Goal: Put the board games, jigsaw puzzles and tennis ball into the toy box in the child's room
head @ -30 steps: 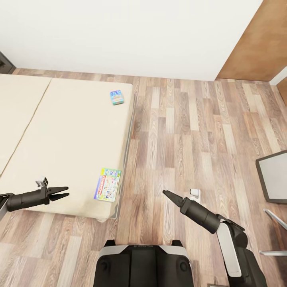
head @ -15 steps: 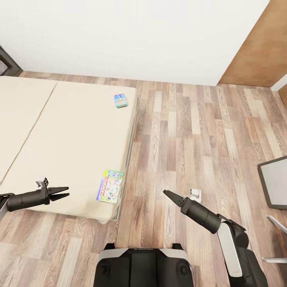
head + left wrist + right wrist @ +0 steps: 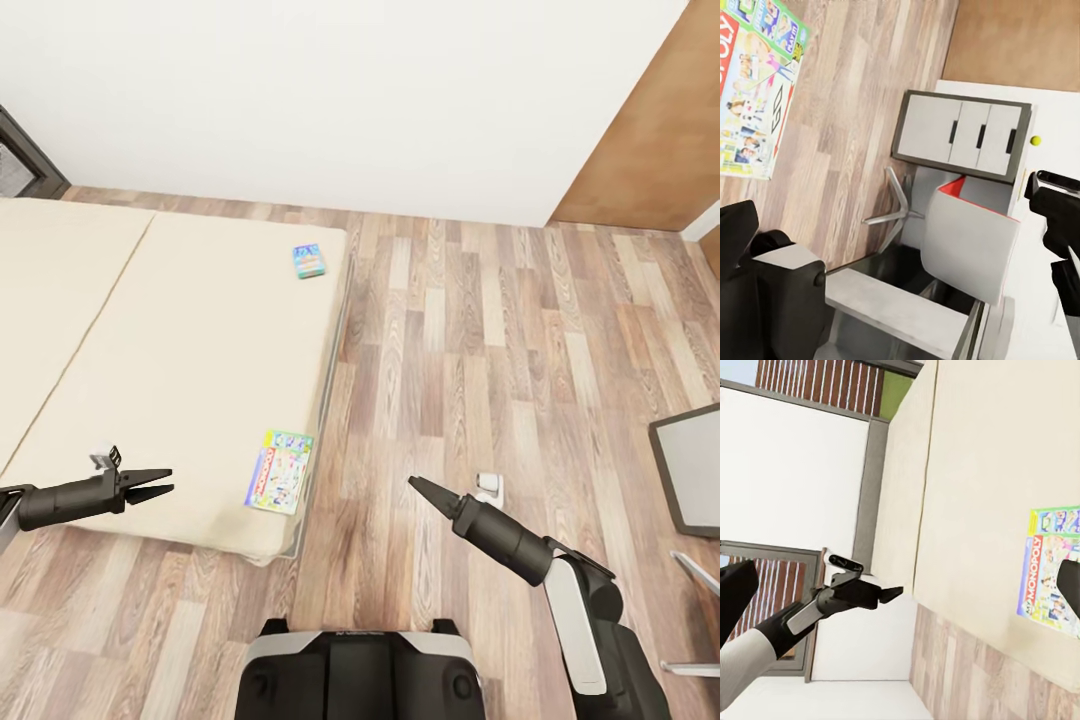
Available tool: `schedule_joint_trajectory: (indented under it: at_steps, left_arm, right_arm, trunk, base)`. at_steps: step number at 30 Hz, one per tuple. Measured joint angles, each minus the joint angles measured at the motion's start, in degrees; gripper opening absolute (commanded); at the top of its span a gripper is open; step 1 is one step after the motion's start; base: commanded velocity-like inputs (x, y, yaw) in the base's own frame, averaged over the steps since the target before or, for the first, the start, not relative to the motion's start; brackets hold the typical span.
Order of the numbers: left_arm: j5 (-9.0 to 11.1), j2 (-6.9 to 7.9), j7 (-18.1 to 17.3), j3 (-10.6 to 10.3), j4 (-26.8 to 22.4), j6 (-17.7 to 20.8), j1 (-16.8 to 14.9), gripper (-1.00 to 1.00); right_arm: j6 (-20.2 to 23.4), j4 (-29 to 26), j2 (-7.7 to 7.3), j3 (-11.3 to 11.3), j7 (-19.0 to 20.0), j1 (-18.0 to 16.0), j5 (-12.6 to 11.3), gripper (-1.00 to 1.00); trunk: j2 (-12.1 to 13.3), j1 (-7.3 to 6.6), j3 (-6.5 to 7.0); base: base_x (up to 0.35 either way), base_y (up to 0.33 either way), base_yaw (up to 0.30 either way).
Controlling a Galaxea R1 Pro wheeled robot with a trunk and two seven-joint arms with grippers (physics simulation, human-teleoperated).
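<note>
Cream bed (image 3: 150, 350) with two board games (image 3: 279, 471), left hand (image 3: 160, 483) slightly parted, empty, right hand (image 3: 415, 486) open, empty

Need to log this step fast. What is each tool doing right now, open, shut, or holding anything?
Left tool: open, holding nothing, hovering over the bed.
Right tool: open, empty, above the floor.

The bed (image 3: 150, 350) has a matt cream cloth mattress; the Monopoly board game (image 3: 279, 472) near its foot corner is glossy printed card. The floor (image 3: 470, 340) is streaky wood plank, the wall (image 3: 330, 90) smooth matt white, the grippers' arms (image 3: 500, 535) dull black plastic
</note>
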Motion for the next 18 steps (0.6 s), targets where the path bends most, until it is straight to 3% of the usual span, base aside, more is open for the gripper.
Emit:
schedule_joint_trajectory:
  at_steps: [18]
  left_arm:
    - [-0.01, 0.0, -0.01, 0.01, -0.01, -0.05, 0.0, 1.0]
  right_arm:
    - [0.01, -0.05, -0.06, 0.08, 0.01, 0.0, 0.02, 1.0]
  trunk:
    - [0.0, 0.0, 1.69]
  base:
    - [0.0, -0.011, 0.001]
